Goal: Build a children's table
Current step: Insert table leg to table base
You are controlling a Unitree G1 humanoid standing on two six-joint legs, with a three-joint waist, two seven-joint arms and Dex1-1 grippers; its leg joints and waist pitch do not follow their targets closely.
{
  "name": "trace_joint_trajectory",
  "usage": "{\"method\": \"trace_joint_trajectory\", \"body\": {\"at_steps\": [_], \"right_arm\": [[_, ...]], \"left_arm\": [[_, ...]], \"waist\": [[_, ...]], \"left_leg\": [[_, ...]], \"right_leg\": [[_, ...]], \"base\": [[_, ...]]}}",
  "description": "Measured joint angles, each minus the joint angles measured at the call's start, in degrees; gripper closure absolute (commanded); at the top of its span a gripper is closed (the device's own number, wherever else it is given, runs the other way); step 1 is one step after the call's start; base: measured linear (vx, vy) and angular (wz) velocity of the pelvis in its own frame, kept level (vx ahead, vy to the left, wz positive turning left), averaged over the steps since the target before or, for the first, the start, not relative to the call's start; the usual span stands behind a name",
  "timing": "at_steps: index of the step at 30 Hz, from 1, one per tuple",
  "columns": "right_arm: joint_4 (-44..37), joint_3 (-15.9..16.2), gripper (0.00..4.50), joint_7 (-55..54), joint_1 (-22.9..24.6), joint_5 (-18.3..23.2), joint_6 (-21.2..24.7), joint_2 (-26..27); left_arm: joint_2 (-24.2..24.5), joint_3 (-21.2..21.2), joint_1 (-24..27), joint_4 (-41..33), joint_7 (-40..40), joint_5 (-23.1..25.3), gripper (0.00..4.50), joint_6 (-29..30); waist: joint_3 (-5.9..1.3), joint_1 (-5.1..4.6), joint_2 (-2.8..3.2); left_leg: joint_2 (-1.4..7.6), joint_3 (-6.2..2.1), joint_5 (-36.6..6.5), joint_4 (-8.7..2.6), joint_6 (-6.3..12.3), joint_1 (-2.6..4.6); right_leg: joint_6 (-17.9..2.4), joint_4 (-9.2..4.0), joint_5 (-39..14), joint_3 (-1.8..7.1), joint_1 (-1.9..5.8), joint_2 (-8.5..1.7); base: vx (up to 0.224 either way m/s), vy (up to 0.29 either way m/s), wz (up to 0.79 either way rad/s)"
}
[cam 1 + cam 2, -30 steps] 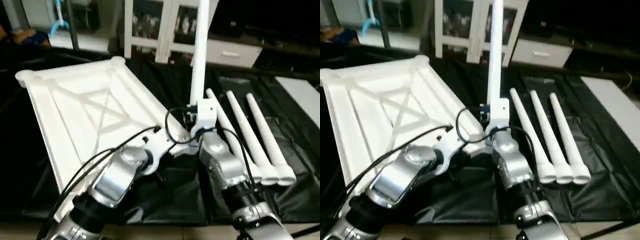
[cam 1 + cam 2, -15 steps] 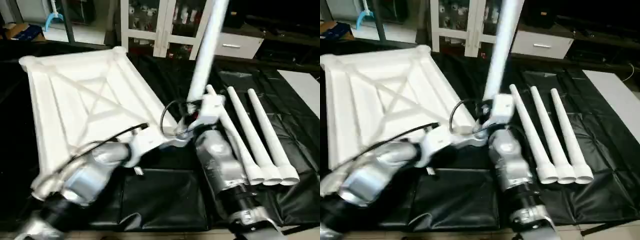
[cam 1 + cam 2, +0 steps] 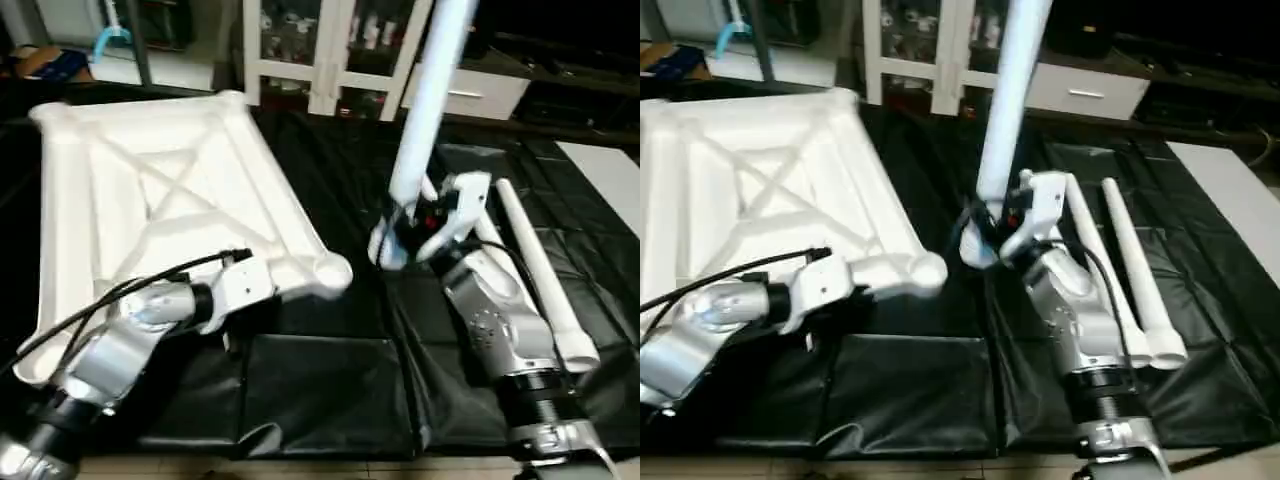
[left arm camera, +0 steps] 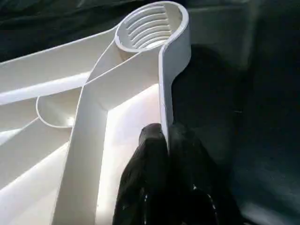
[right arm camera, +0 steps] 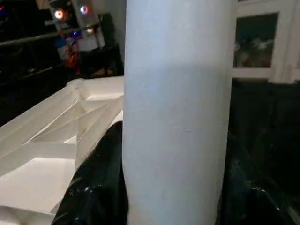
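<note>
The white table top point(image 3: 150, 190) lies upside down on the black mat, its X ribs facing up. A round threaded corner socket point(image 4: 150, 26) sits at its near right corner point(image 3: 330, 272). My left gripper point(image 4: 164, 136) is shut on the top's thin edge wall just behind that socket. My right gripper point(image 3: 405, 235) is shut on a long white leg point(image 3: 430, 90), which it holds nearly upright with the upper part leaning right. The leg's lower end point(image 3: 385, 250) hangs just right of the socket. One black finger point(image 5: 101, 183) presses against each side of the leg point(image 5: 178, 117).
Other white legs point(image 3: 1130, 270) lie side by side on the mat to the right, partly behind my right forearm. A white cabinet with glass doors point(image 3: 330, 50) stands beyond the mat. A white panel point(image 3: 610, 170) lies at the far right.
The right arm has carried the leg to the right, its top leaning further right. The left arm has pulled the top leftward by its edge, away from the leg. The camera also shifted.
</note>
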Motion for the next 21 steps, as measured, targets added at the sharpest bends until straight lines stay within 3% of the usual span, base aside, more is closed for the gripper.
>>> {"method": "trace_joint_trajectory", "body": {"at_steps": [1, 2, 6, 9, 12, 14, 17, 19, 21], "right_arm": [[0.0, 0.0, 2.64, 0.0, -0.3, 0.0, 0.1, 0.0], [-0.1, 0.0, 2.64, 0.0, -0.6, 0.0, 0.2, 0.0], [-0.8, 0.1, 2.64, 0.3, -0.6, 0.1, 1.2, -0.2], [-2.1, 0.5, 2.64, 1.8, -0.1, 0.1, 2.1, -0.6], [-3.0, 2.0, 2.64, 4.9, 0.6, -1.2, 2.2, -3.4], [-4.3, 3.5, 2.64, 6.7, 0.9, -2.8, 2.0, -4.3], [-7.2, 7.0, 2.64, 8.8, 1.7, -4.9, 1.6, -4.7], [-9.2, 9.1, 2.64, 9.6, 2.2, -5.2, 1.3, -4.2], [-9.8, 10.1, 2.64, 10.1, 2.2, -5.5, 1.1, -4.0]], "left_arm": [[0.0, 0.0, 0.2, -0.3, -0.9, -0.5, 3.92, 0.0], [-0.4, 1.0, 0.9, -0.7, -1.8, -3.0, 3.92, 0.2], [-2.2, 2.2, 2.5, -4.9, -5.2, -11.3, 3.55, 1.0], [-1.1, 5.7, 2.4, -6.6, -5.9, -15.4, 3.3, 3.2], [-2.6, 12.5, -0.9, -6.5, -4.6, -20.3, 3.06, 8.6], [-4.0, 15.9, -5.8, -3.9, -0.3, -19.6, 2.86, 9.4], [-11.5, 21.6, -18.3, 7.9, 21.2, -13.3, 2.66, 15.6], [-15.0, 24.4, -22.9, 11.6, 29.9, -13.6, 2.52, 18.2], [-16.9, 23.9, -24.5, 12.3, 32.0, -14.8, 2.32, 18.8]], "waist": [[0.0, 0.15, 0.01], [0.0, 0.18, -0.01], [0.02, 0.5, -0.8], [0.04, 0.33, -0.84], [0.07, 0.59, -0.89], [0.07, 0.75, -1.0], [0.17, 0.99, -1.32], [0.21, 0.94, -1.52], [0.2, 1.05, -1.82]], "left_leg": [[0.0, 0.07, 0.1, 0.0, 0.21, -0.01], [0.01, 0.13, 0.2, 0.0, 0.27, -0.02], [0.07, 0.15, 0.2, 0.03, 0.18, -0.03], [0.07, 0.16, 0.2, 0.06, -0.06, 0.01], [0.12, 0.18, 0.3, 0.11, -0.2, 0.01], [0.18, 0.23, 0.4, 0.13, -0.27, 0.1], [0.49, 0.53, 0.7, 0.14, -0.3, 0.11], [0.53, 0.59, 0.8, 0.2, -0.19, 0.05], [0.53, 0.61, 0.9, 0.24, -0.11, -0.05]], "right_leg": [[0.0, 0.06, 0.0, 0.06, -0.08, -0.01], [0.0, 0.11, 0.0, 0.09, -0.14, -0.01], [-0.1, 0.21, 0.0, 0.07, -0.2, 0.02], [-0.1, 0.39, 0.1, 0.1, -0.23, 0.02], [-0.2, 0.56, 0.1, 0.06, -0.24, 0.01], [-0.3, 0.64, 0.2, 0.04, -0.21, 0.01], [-0.3, 0.75, 0.4, -0.01, -0.14, 0.04], [-0.3, 0.71, 0.5, -0.02, -0.16, 0.03], [-0.3, 0.67, 0.5, -0.02, -0.21, 0.03]], "base": [[0.0, 0.0, 0.0], [0.0, 0.0, 0.0], [0.0, 0.0, 0.0], [0.0, 0.0, 0.0], [0.0, 0.0, 0.0], [0.0, 0.0, 0.0], [0.0, 0.0, 0.0], [0.0, 0.0, 0.0], [0.0, 0.0, 0.0]]}}
